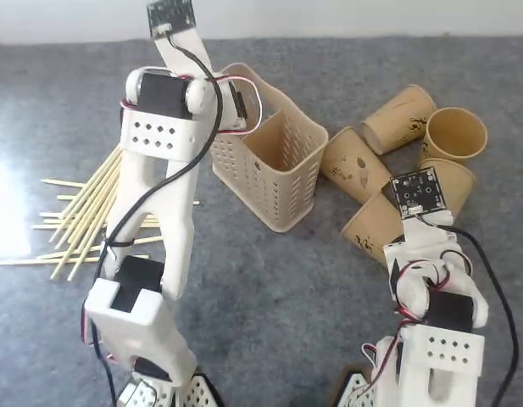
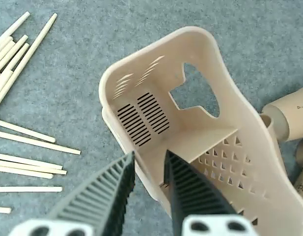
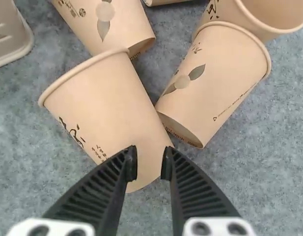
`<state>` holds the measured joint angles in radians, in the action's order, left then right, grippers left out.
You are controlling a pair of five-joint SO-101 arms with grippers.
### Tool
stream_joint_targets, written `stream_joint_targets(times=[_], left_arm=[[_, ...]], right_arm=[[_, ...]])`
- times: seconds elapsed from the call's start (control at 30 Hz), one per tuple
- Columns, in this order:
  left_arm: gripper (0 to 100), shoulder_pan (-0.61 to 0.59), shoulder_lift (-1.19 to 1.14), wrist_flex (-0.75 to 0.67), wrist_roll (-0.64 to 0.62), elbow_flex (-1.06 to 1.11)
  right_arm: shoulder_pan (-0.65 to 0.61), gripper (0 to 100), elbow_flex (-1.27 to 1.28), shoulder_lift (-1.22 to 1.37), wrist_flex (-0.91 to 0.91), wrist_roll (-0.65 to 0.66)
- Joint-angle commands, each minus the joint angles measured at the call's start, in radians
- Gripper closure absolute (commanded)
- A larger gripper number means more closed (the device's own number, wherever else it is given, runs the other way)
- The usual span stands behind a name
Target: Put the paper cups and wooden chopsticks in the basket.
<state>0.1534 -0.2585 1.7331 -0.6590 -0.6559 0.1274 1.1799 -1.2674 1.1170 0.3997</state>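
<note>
A beige plastic basket (image 1: 278, 191) stands upright mid-table, with nothing visible inside. My left gripper (image 2: 149, 156) hangs over its near rim (image 2: 141, 113), fingers almost together with nothing between them; in the high view it (image 1: 242, 106) sits at the basket's back left corner. Wooden chopsticks (image 1: 87, 216) lie scattered left of the basket, also seen as loose chopsticks (image 2: 23, 142). Several paper cups (image 1: 354, 165) lie on their sides to the right. My right gripper (image 3: 149, 149) hovers just above the base end of one lying cup (image 3: 107, 108), fingers close together and holding nothing, beside another cup (image 3: 215, 83).
Grey carpet-like surface (image 1: 269, 297) covers the table. The right arm (image 1: 431, 288) rises from the front right, the left arm's base from the front left (image 1: 134, 322). Open floor lies between the two bases and in front of the basket.
</note>
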Motion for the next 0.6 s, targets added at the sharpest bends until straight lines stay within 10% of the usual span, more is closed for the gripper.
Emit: stream_joint_targets(times=[0.0, 0.57], left_arm=[[89, -0.011, 0.055, 0.020, -0.008, 0.004], [91, -0.068, -0.144, 0.002, -0.008, 0.024]], right_arm=[[-0.002, 90.5, -0.009, -0.016, -0.016, -0.002], [-0.004, 90.5, -0.008, -0.016, -0.013, -0.002]])
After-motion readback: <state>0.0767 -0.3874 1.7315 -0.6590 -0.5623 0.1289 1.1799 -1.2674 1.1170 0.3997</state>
